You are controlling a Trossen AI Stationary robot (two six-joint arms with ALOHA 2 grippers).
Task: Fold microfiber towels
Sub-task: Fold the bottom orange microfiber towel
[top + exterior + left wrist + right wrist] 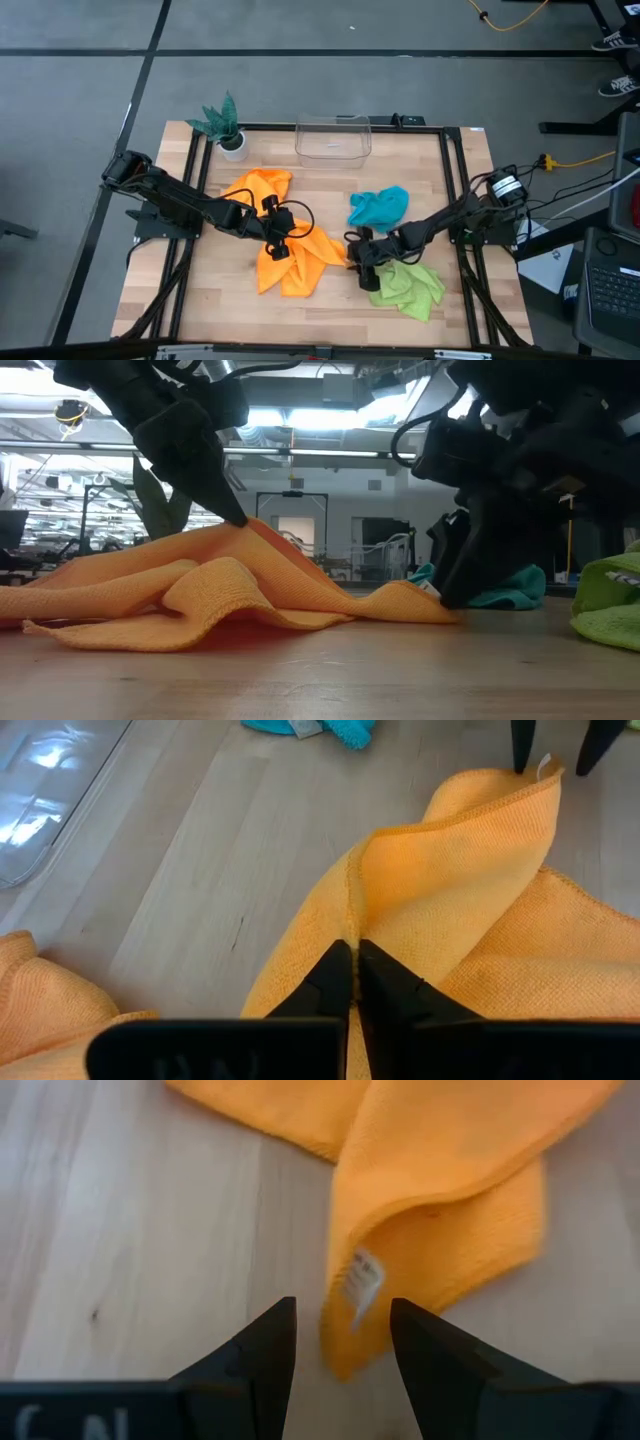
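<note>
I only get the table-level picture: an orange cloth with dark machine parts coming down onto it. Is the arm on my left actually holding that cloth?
Observer: Yes. That is the left gripper. Its wrist view shows its jaws shut on a raised fold of the orange towel.
Operator: And the other arm, is it holding too?
Observer: No. The right gripper has its jaws open, one on each side of a corner of the orange towel that carries a small white tag.
Operator: Is anything on the table that I can't see?
Observer: From above, a clear plastic container stands at the table's far edge.
</note>
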